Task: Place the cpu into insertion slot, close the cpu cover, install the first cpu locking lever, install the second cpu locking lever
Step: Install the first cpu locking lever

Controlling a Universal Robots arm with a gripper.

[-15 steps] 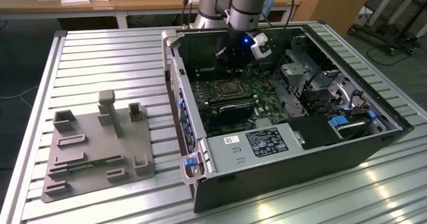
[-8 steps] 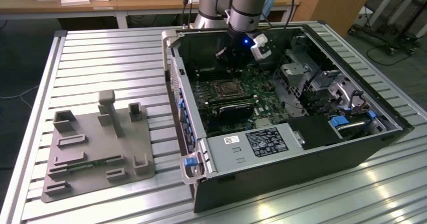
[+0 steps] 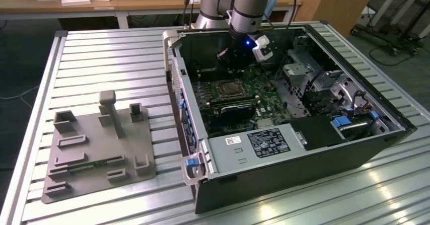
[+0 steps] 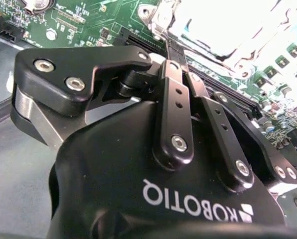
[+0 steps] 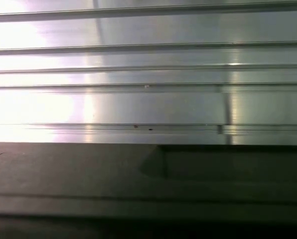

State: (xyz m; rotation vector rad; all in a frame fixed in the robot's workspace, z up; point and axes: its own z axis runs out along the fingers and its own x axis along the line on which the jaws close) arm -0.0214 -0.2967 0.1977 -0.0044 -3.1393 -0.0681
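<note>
An open computer case lies on a slatted metal table, its green motherboard facing up. The insertion slot is a square socket with a silver rim near the board's middle. In the second wrist view the insertion slot is washed out by glare, so I cannot tell the cpu or the cpu cover apart there. My gripper hangs inside the case just behind the socket. In the second wrist view its black fingers lie together, so the gripper is shut, tips pointing at the socket's edge.
A grey fixture block with pegs and pockets sits on the table at the exterior view's left. Inside the case are a metal drive cage, a labelled power supply and blue clips. The first wrist view shows table slats.
</note>
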